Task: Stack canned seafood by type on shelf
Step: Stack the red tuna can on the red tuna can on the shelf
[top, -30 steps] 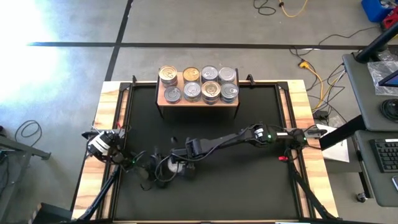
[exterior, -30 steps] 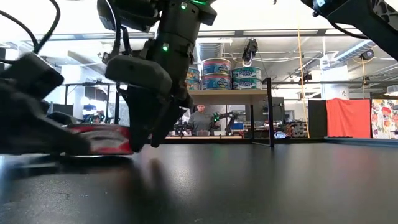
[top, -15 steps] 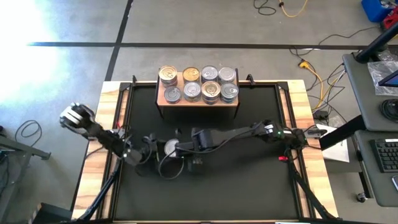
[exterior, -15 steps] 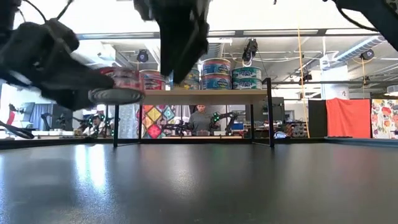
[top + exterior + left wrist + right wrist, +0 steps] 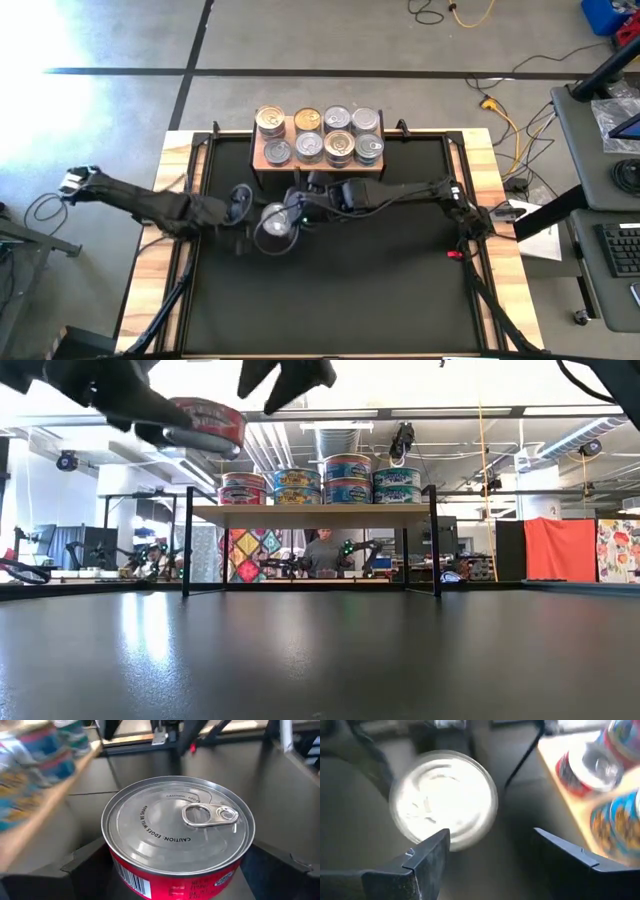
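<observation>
Left gripper clamps a red-labelled tin, silver pull-tab lid up, fingers on either side of its wall; high view puts tin and gripper above the black table, just off the shelf's 7 o'clock corner. Low view shows the tin lifted higher than the cans already stacked. Right gripper hangs just beside it at 3 o'clock, close in front of the shelf, fingers apart and empty, tin lid visible between them but below. Shelf cans sit in a two-by-four block; low view shows two tiers, red-labelled ones at the left end. Step judged: carrying this tin to its matching pile. Next move calls for travel toward 12 o'clock, then lowering squarely onto the red stack. Room is tight: right arm crowds the approach, and the shelf's front edge and neighbouring cans leave little margin.
</observation>
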You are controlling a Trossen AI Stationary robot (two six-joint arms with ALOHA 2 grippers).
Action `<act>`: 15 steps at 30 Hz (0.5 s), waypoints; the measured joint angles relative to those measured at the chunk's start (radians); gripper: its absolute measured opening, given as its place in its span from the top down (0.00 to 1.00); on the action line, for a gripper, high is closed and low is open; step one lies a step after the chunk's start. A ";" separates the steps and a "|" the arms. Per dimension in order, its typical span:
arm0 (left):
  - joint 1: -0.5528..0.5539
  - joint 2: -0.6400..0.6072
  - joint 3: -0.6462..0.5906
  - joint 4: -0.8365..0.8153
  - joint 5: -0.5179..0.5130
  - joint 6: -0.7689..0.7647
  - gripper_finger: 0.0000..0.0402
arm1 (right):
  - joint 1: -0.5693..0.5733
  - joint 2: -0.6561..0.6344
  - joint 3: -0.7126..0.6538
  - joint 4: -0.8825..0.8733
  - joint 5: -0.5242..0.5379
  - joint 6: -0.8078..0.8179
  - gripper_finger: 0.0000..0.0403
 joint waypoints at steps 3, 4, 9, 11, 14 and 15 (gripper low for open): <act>0.085 -0.050 0.077 -0.150 0.049 0.088 0.12 | -0.005 -0.004 -0.002 0.102 0.004 -0.047 0.34; 0.118 -0.065 0.100 -0.183 0.060 0.117 0.12 | -0.007 -0.004 -0.002 0.137 0.007 -0.067 0.35; 0.303 -0.089 0.197 -0.332 0.150 0.250 0.12 | -0.032 -0.004 -0.002 0.278 0.091 -0.129 0.38; 0.382 -0.077 0.218 -0.359 0.196 0.307 0.11 | -0.050 -0.002 -0.002 0.336 0.158 -0.152 0.39; 0.508 -0.052 0.240 -0.362 0.268 0.377 0.11 | -0.084 0.000 -0.002 0.413 0.192 -0.167 0.42; 0.549 -0.040 0.246 -0.362 0.291 0.387 0.11 | -0.098 0.003 -0.002 0.432 0.190 -0.160 0.42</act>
